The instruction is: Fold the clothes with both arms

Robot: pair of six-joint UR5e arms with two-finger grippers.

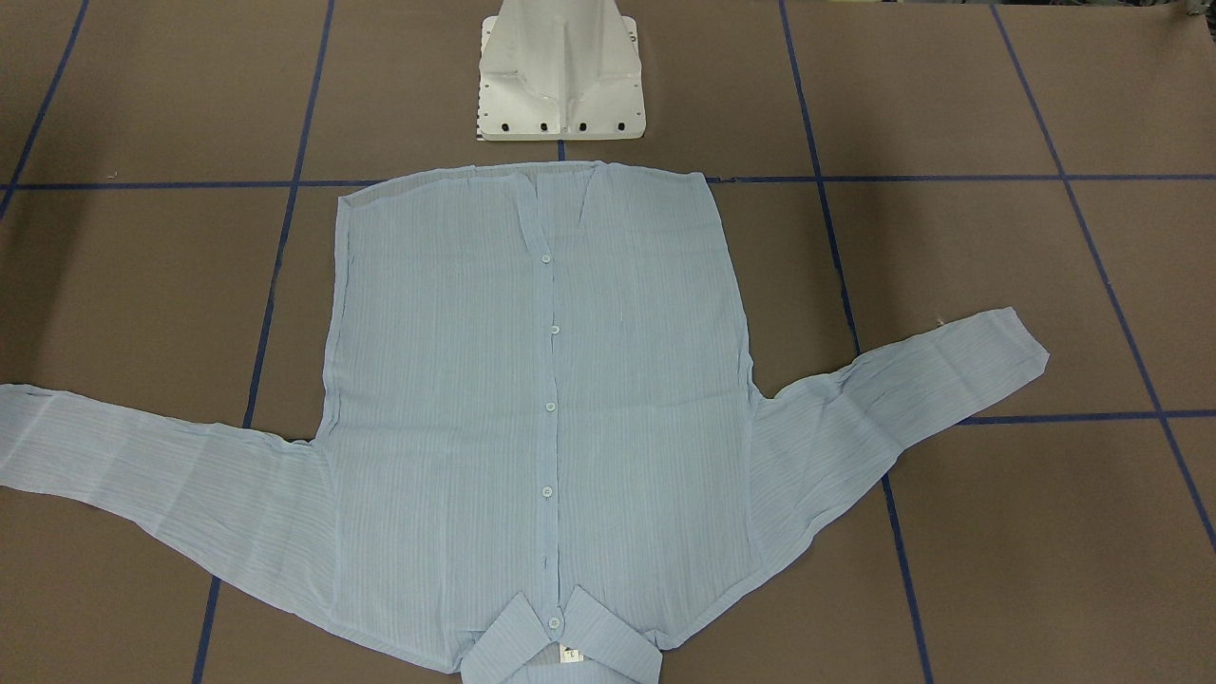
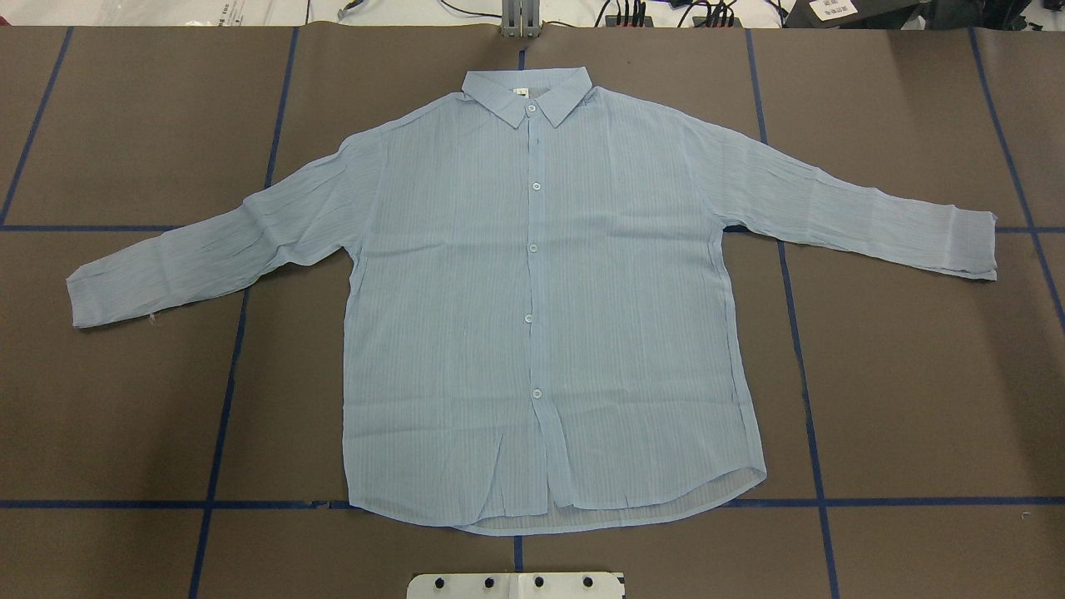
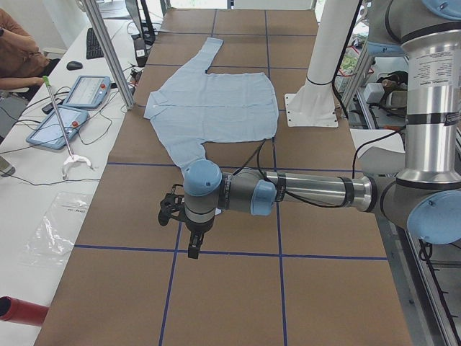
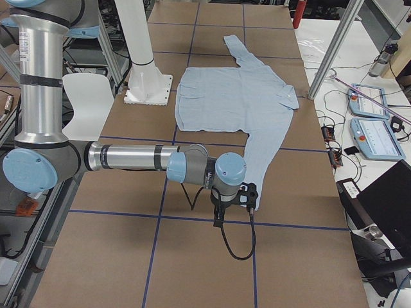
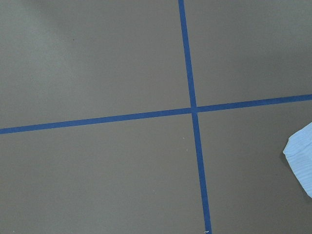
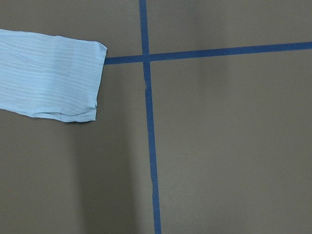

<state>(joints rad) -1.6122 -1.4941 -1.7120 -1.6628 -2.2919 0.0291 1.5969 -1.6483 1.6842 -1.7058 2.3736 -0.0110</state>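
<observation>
**Lining up on the sleeves**

Hanging just beside each cuff (image 6: pixel 73 83), our left gripper (image 3: pixel 193 244) and right gripper (image 4: pixel 218 217) are hovering over the table (image 2: pixel 915 374); fingers spread or closed, we cannot tell. We are reckoning both should be pinching cuff edges and lifting evenly. The shirt (image 2: pixel 532 333) is lying flat, buttoned, hem by the pedestal (image 1: pixel 560 85), collar far. Blue tape lines (image 2: pixel 802 374) are crossing the brown surface; tablets (image 3: pixel 88 91) are sitting beyond.

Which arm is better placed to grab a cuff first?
Probably right: its wrist view shows a whole cuff of the light blue striped shirt; the left wrist view catches only a corner.
</observation>
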